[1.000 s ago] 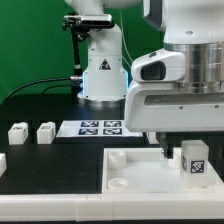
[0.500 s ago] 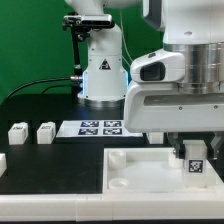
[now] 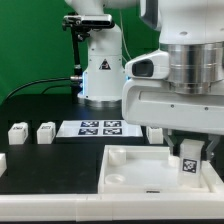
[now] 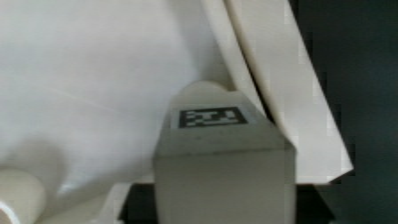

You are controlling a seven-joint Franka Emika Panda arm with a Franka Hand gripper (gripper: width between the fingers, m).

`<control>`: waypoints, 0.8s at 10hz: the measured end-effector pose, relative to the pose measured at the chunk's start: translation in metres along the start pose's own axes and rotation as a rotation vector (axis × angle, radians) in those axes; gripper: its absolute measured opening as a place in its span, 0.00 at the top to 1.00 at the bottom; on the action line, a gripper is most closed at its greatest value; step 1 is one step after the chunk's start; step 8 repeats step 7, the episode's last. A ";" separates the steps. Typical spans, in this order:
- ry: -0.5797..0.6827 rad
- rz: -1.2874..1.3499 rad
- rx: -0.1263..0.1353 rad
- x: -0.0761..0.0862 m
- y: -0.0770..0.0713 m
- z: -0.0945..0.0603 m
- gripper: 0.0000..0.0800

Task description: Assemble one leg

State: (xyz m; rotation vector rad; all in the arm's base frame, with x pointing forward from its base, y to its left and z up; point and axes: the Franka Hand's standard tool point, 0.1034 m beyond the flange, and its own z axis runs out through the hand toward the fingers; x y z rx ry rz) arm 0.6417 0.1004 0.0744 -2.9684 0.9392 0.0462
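The leg (image 3: 188,164) stands upright between the jaws of the gripper (image 3: 187,150), its tagged face toward the camera, low over the corner of the large white tray-like part (image 3: 140,170) at the exterior view's right. The jaws pinch it from both sides; almost its full height shows below the gripper body. Whether its foot touches the tray cannot be told. In the wrist view the leg (image 4: 217,150) fills the near field, blurred, with its tag just legible, beside the tray's raised rim (image 4: 267,70).

Beyond the tray, toward the exterior view's left, lies the marker board (image 3: 98,127), and further left two more small white legs (image 3: 30,132) sit on the black tabletop (image 3: 50,160). Behind the marker board stands the robot base (image 3: 100,72) against a green backdrop (image 3: 30,40). The arm is cut off at the frame's top.
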 end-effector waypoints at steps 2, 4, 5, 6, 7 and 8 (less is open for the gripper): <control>0.014 0.182 -0.011 0.005 0.006 0.000 0.62; 0.023 0.186 -0.021 0.007 0.008 0.000 0.46; 0.023 0.186 -0.021 0.007 0.008 0.000 0.46; 0.023 0.186 -0.021 0.007 0.008 0.000 0.26; 0.023 0.186 -0.021 0.007 0.008 0.000 0.26; 0.023 0.186 -0.021 0.007 0.008 0.000 0.26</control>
